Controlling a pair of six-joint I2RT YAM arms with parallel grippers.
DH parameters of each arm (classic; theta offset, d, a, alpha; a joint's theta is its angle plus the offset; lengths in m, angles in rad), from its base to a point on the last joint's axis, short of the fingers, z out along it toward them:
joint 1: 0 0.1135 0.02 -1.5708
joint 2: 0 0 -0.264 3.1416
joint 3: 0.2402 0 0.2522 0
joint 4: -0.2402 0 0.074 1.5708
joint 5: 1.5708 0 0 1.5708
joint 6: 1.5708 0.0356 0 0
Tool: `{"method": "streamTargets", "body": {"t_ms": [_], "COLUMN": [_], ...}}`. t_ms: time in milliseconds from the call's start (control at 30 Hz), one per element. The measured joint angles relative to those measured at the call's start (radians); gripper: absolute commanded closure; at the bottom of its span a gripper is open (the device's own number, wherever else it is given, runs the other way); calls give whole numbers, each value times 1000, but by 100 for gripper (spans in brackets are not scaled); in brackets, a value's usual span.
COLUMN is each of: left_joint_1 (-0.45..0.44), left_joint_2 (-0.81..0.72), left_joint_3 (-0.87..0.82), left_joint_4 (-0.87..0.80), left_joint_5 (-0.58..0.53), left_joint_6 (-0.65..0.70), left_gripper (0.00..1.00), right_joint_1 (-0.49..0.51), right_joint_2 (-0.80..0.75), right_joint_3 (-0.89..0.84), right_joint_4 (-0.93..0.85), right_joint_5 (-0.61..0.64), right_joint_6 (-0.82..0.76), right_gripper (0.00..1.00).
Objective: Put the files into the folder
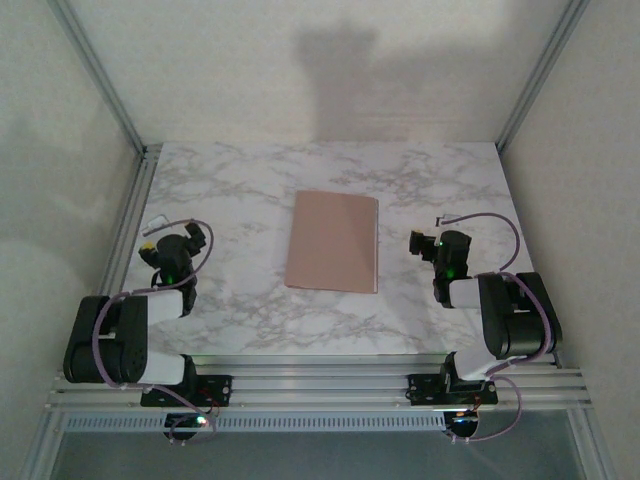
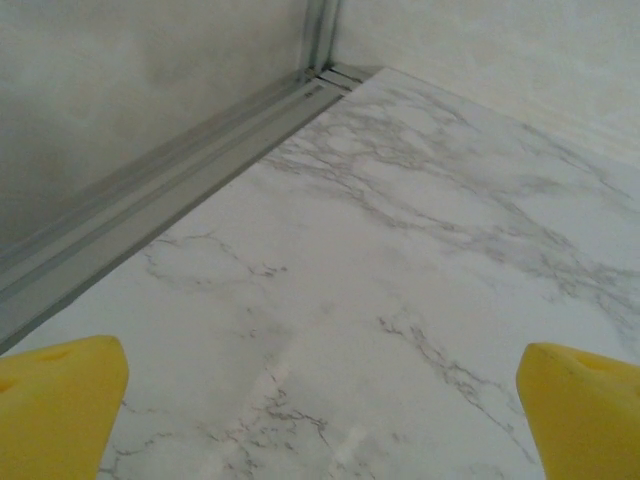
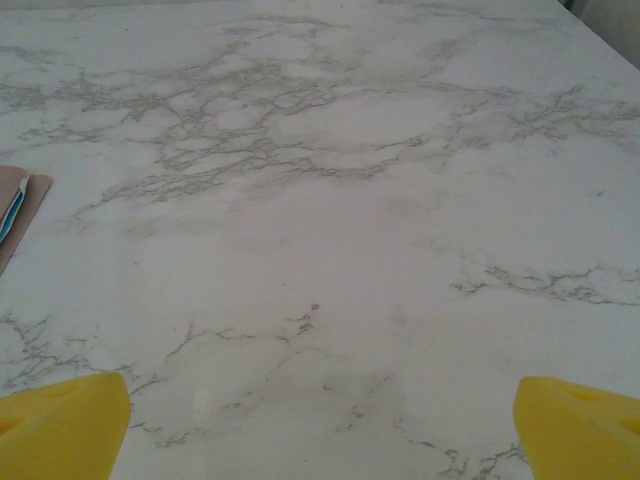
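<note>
The pinkish-brown folder (image 1: 332,240) lies shut and flat in the middle of the marble table. In the right wrist view its corner (image 3: 24,198) shows at the left edge, with a thin blue edge of the files (image 3: 8,216) peeking from between its covers; the white sheets are hidden. My left gripper (image 1: 160,242) moves above the table's left side, well apart from the folder, open, its yellow fingertips (image 2: 60,400) wide with bare marble between. To the folder's right my right gripper (image 1: 420,243) is open too, with nothing between its fingertips (image 3: 580,425).
An aluminium frame rail (image 2: 150,200) runs along the table's left edge, with plain walls round three sides. Bare marble (image 1: 240,180) lies between each gripper and the folder. A small white camera (image 1: 157,222) sits on the left arm.
</note>
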Motion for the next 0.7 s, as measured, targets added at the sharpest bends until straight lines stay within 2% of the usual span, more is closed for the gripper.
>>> {"method": "streamTargets", "body": {"t_ms": [267,533,700], "left_joint_1": [10,10,-2], "left_joint_2": [55,73,106], "left_joint_3": [11,-19,-145], "left_joint_4": [89,195,389], "left_joint_5": [99,144,134], "left_joint_6": [40,55,63], "left_gripper": [0,0,1], "right_joint_1": [0,0,0], "right_joint_2": [0,0,0], "right_joint_3": [0,0,0], "right_joint_4": [0,0,0], "right_joint_5": [0,0,0], "right_joint_6": [0,0,0], "right_gripper": [1,1,1]}}
